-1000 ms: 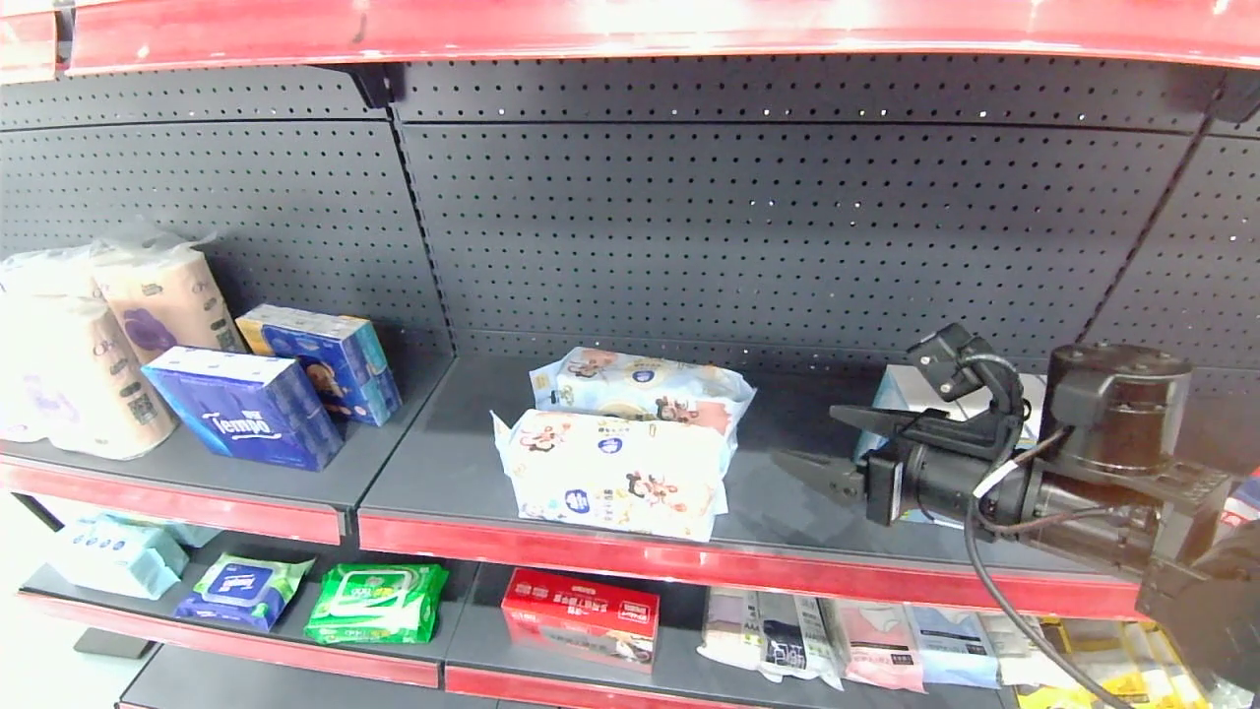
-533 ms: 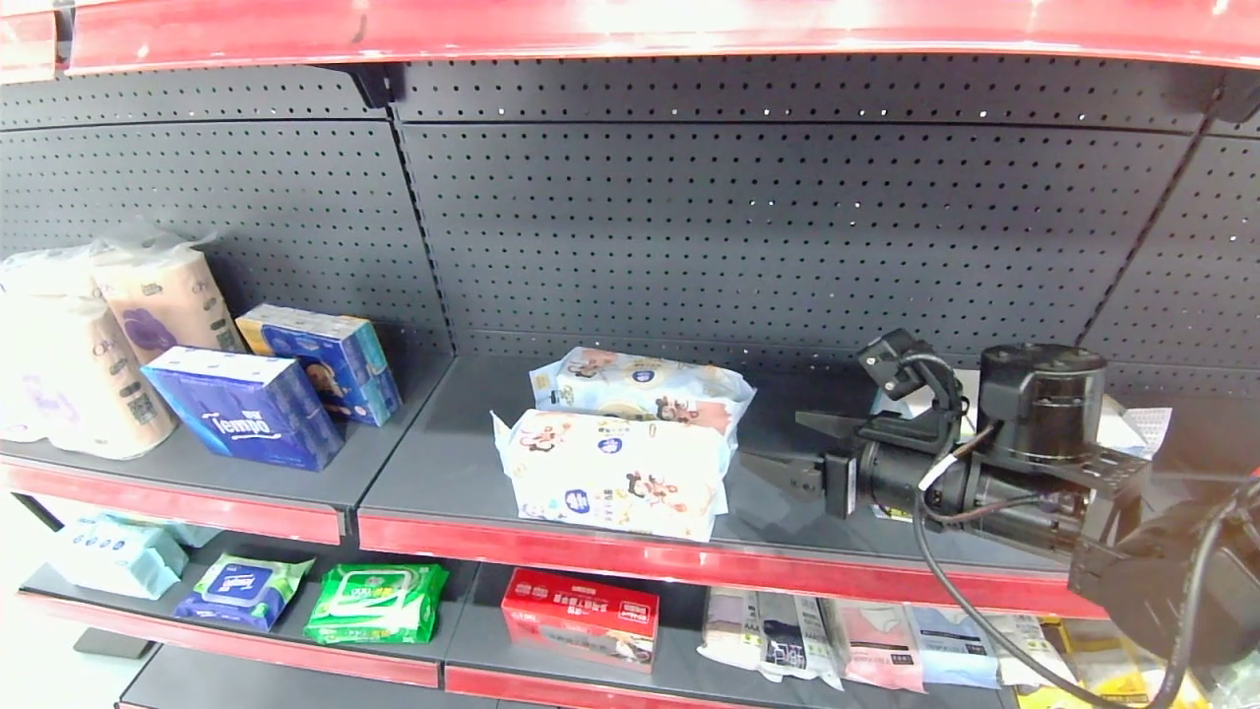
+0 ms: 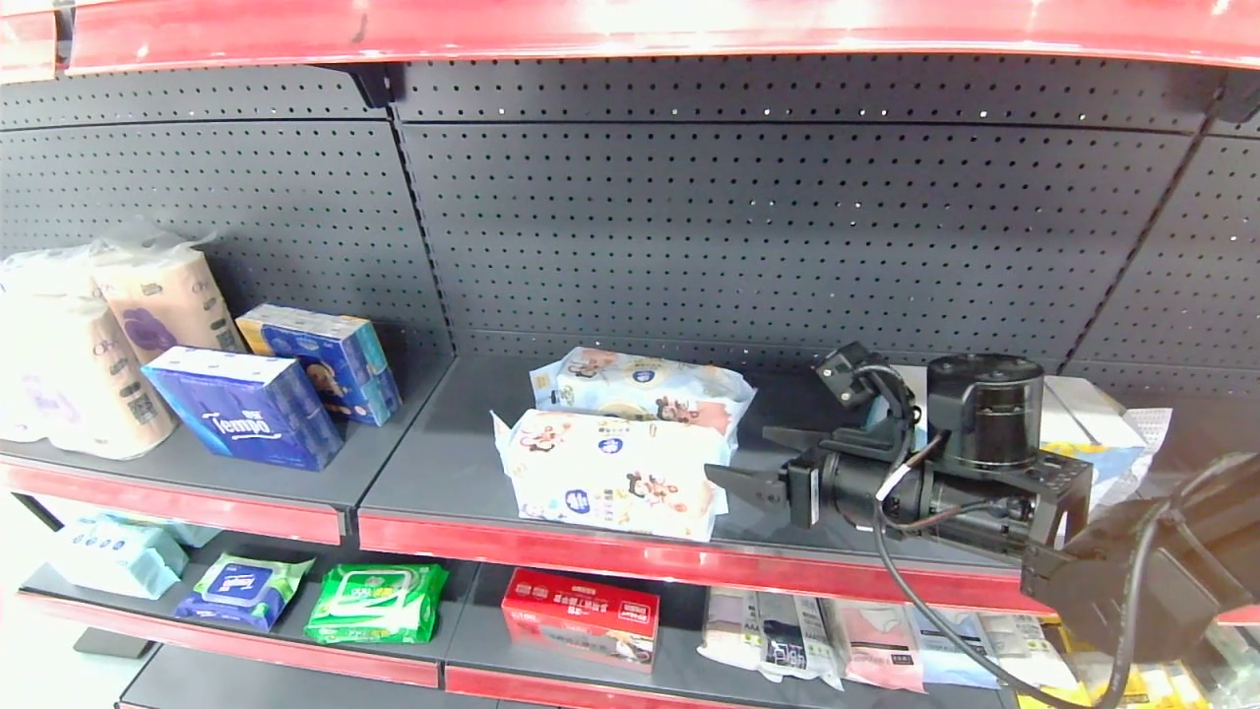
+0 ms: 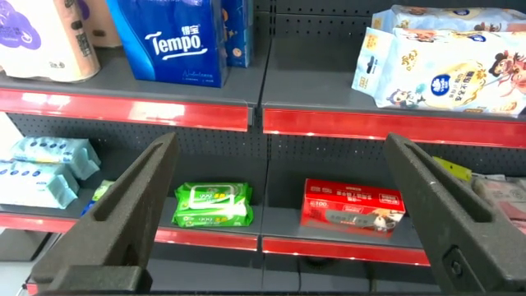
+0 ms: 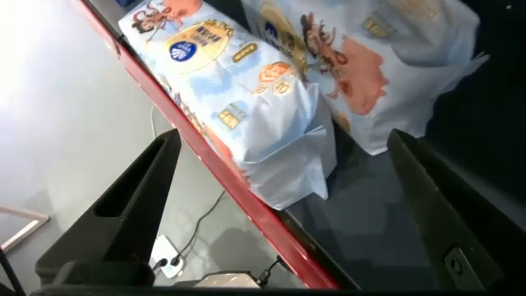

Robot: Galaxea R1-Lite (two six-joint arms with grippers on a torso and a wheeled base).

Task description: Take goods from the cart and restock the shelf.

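You have two cartoon-print tissue packs on the middle shelf. The front pack sits at the red lip and the rear pack is just behind it; both are soft white wraps with blue and pink figures. Your right gripper hangs just right of the front pack, jaws spread wide and empty. Farther right of it lies one pale pack, half hidden, possibly tissues. Left of it stand two blue boxes. Your left gripper, lower than the front pack, has its jaws wide and empty.

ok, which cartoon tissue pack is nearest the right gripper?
The front pack, at the red shelf edge; the right gripper is beside its end. The other pack lies behind it.
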